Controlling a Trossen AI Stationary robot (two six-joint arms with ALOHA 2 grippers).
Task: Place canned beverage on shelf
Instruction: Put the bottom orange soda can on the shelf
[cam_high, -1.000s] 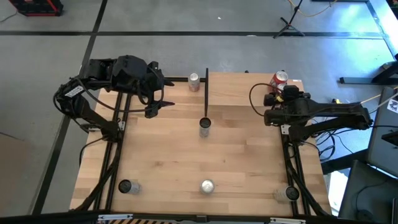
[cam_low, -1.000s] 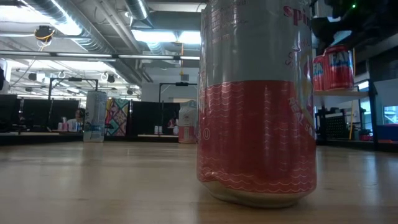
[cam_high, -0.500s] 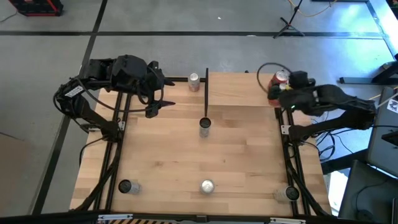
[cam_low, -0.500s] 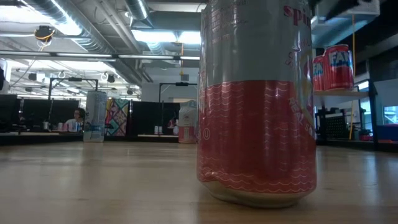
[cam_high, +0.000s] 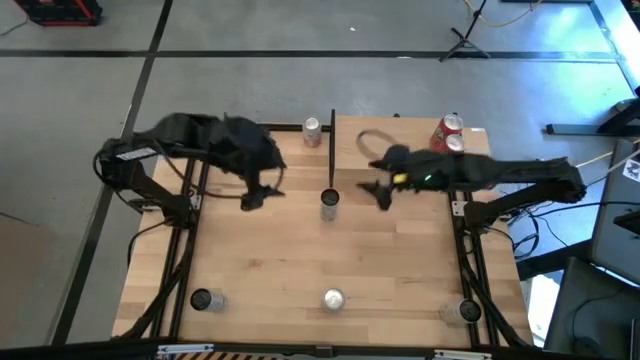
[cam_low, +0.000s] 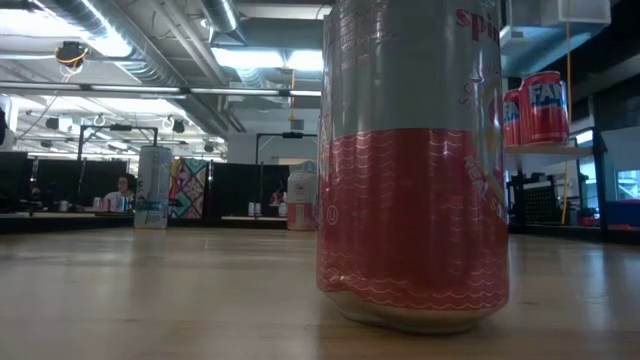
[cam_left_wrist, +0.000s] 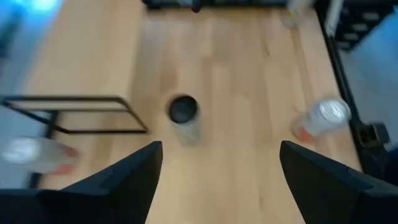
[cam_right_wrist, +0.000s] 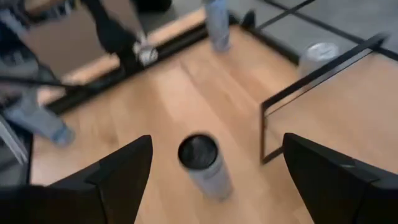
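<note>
I am seeing both grippers hovering with fingers spread wide, holding nothing: the left gripper (cam_high: 256, 197) left of the middle can (cam_high: 329, 204), the right gripper (cam_high: 376, 192) just right of it. That can is standing on the surface at the shelf (cam_high: 400, 145)'s near-left corner post, and two red cans (cam_high: 449, 133) are sitting at the shelf's far right.

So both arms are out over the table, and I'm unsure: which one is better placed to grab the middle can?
Probably right. Its open pincer is closer to the can and beside the shelf; the left pincer is farther.
</note>
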